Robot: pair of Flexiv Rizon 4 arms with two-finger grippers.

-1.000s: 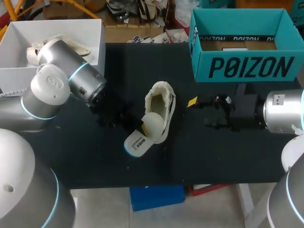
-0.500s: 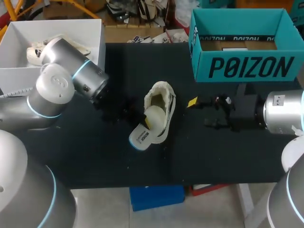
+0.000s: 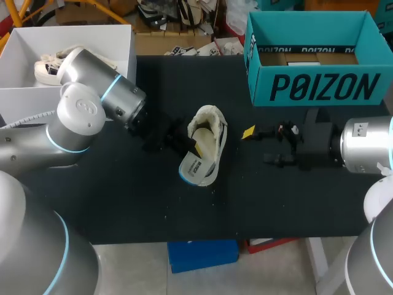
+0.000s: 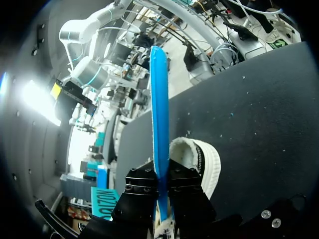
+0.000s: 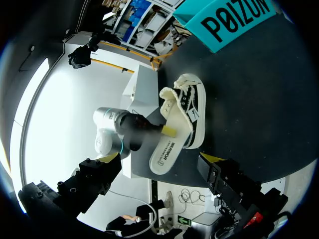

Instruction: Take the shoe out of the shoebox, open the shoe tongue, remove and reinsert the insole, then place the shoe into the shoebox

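In the upper left of the head view you see a white box (image 3: 120, 46) with pale shoes (image 3: 46, 64) in it. Your left arm (image 3: 92, 104) comes in from the left side, just below that box, and reaches toward the middle of the black table (image 3: 123, 203).

Your left gripper (image 3: 191, 147) sits at the left side of the shoe, near the middle of the frame. Its two fingers are pressed tight on the insole (image 3: 195, 167), one on each side. In the left wrist view you look at the insole (image 4: 159, 114) from its edge. It looks like a thin blue strip that stands up between the black fingers (image 4: 142, 191).

The insole is white on top with a blue rim. It lies tilted over the shoe's opening, and one end sticks out past the shoe toward the lower edge of the frame.

The shoe (image 3: 207, 136) is cream with dark stripes and a fluffy lining. It stands on the table in the middle of the frame, outside both boxes, with its opening facing up.

To the right of the shoe, your right gripper (image 3: 258, 146) hangs near it and does not touch it. Its fingers are wide apart with nothing between them.

The teal shoebox (image 3: 319, 86) stands open in the upper right. Your right arm (image 3: 362, 144) comes in from the right edge, just below it.
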